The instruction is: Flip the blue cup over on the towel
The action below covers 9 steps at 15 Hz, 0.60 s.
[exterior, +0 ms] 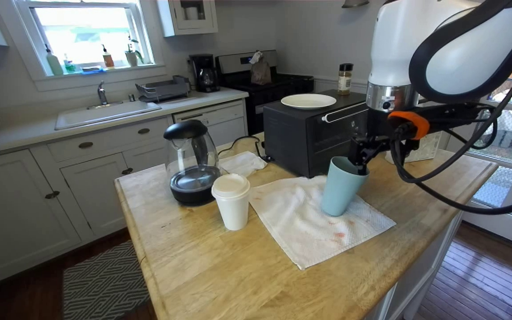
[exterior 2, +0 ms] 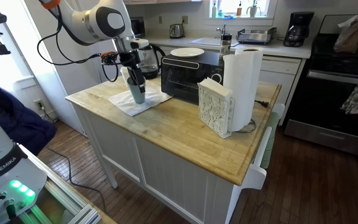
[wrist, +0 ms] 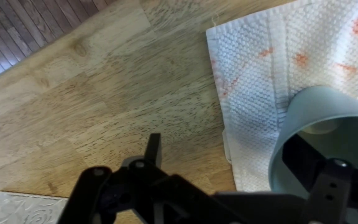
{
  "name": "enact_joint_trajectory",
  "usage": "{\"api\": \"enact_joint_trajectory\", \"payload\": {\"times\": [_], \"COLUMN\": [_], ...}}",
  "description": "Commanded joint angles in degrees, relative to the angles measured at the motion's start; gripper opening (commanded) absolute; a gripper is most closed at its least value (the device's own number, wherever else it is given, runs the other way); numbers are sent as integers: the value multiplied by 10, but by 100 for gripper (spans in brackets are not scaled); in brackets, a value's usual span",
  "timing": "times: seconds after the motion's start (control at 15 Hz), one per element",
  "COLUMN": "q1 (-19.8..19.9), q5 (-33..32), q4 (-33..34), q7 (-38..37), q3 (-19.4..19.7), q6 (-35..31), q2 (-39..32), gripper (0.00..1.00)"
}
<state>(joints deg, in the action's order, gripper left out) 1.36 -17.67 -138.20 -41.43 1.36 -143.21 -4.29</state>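
Hand [wrist: 224, 140], black, nearest in the wrist view: spread wide, gripping nothing; one finger [wrist: 303, 158] inside the blue cup [exterior: 339, 191], the other finger [wrist: 153, 149] outside. Blue cup: mouth up, leaning, base down on the towel [exterior: 287, 218]. White lidded cup [exterior: 233, 206]: on the kitchen island [exterior: 256, 275], beside the towel, apart from the hand. Progress, as judged, taking mouth-down as the goal: fingers placed astride the cup wall; grip not yet made, flip not done. Outstanding: closing on the wall, lifting, turning over, setting rim-first on the towel, releasing.
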Motion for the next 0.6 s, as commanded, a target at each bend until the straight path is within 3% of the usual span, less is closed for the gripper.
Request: {"api": "enact_joint_trajectory", "payload": {"times": [0.0,0.53], "q1": [-14,-16], "q5": [-38,-46], "q4": [13,27], "q7": [-41,-45], "q3": [9,6], "q6": [57,129], "q2": [2,-14], "gripper": [100,100]}}
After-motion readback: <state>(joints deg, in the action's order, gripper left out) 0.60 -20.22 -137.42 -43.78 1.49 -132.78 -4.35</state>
